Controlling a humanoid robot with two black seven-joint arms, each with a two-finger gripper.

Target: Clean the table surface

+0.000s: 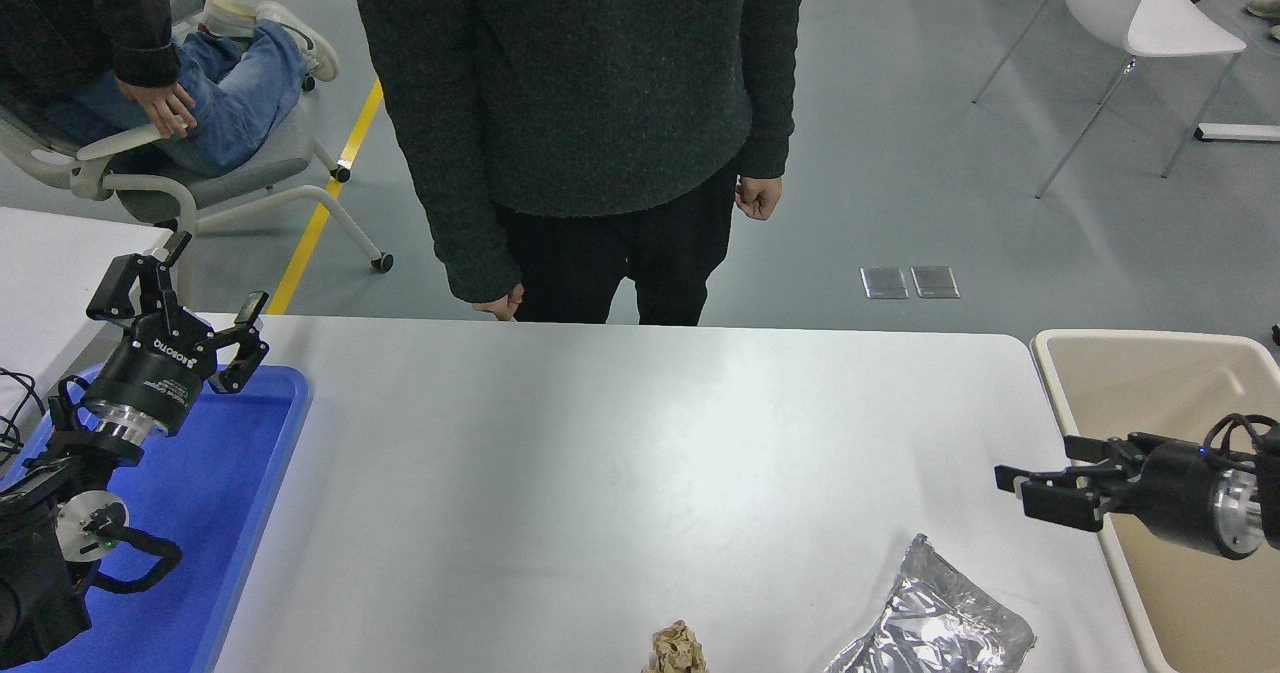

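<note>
Table surface (620, 453): large, smooth, matte white rectangular top with rounded corners; fills the lower middle of the head view, between the tray at left and the bin at right.

Standing person (575, 103): dark knitted sweater and black trousers, at the table's far edge, arms hanging; one hand (497, 303) just above the far edge, the other hand (757, 198) well above it.

Seated person (150, 63): upper left, blue jeans, on a grey wheeled chair (200, 193), one hand on its armrest.

Flat blue plastic tray (240, 493): on the table's left end, partly under the left arm.

Beige rectangular bin (1150, 373): at the table's right end, interior bare where visible.

White plastic chair (1140, 13): upper right, on the grey floor.

Left gripper (190, 318): black, parked above the tray's far corner, fingers spread wide, holding nothing.

Right gripper (1030, 488): black, reaching in from the right edge over the bin's near-left rim, pointing left over the table; fingers apart, empty.

Crumpled silver foil bag (935, 623): on the table near the bottom edge, below the right gripper, apart from it.

Small tan crumpled lump (678, 648): at the bottom edge, left of the foil bag, partly cut off.
</note>
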